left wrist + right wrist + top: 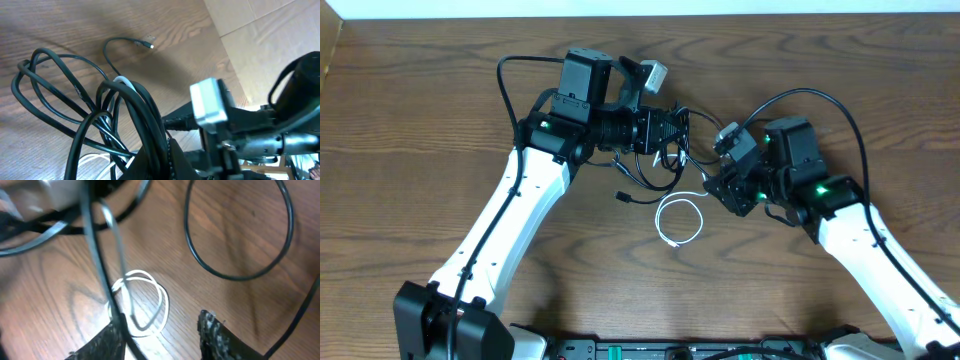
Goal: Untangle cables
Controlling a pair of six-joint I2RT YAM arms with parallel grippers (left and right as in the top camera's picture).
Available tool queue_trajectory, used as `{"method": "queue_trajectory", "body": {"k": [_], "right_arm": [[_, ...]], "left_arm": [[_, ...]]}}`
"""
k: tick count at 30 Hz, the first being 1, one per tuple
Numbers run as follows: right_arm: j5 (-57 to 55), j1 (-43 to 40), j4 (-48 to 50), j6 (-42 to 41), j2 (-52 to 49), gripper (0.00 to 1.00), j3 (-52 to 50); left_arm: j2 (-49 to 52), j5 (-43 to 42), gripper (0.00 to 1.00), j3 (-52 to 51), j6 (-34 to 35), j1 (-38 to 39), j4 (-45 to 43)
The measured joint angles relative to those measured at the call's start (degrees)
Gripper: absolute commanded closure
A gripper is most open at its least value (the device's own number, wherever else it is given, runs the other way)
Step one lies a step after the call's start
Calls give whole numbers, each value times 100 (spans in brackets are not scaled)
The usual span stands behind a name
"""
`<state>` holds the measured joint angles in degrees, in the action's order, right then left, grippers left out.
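Here, left gripper (672, 135) clamps black cables (150, 120); white cable (136, 274) coiled nearby.

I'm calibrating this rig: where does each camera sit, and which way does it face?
Overhead: above the table, looking straight down; the left arm and right arm show.
Left wrist: on the left arm, looking along the left tool at the black cables it grips; the right arm beyond.
Right wrist: on the right arm, looking down at the table; the open right tool frames the bottom.
Shared: overhead and right wrist both show the white cable.
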<state>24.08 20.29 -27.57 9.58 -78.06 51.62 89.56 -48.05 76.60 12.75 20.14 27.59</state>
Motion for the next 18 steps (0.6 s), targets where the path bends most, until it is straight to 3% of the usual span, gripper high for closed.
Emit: {"method": "queue_trajectory", "body": {"k": [6,12,18], "right_arm": [[-293,0,68,31,-74,65,0],[-581,0,79,166,-74,55,0],[-704,0,122,199,-74,57,0]], "left_arm": [[0,2,93,0,55,0,0],[0,2,93,0,57,0,0],[0,2,93,0,61,0,0]]}}
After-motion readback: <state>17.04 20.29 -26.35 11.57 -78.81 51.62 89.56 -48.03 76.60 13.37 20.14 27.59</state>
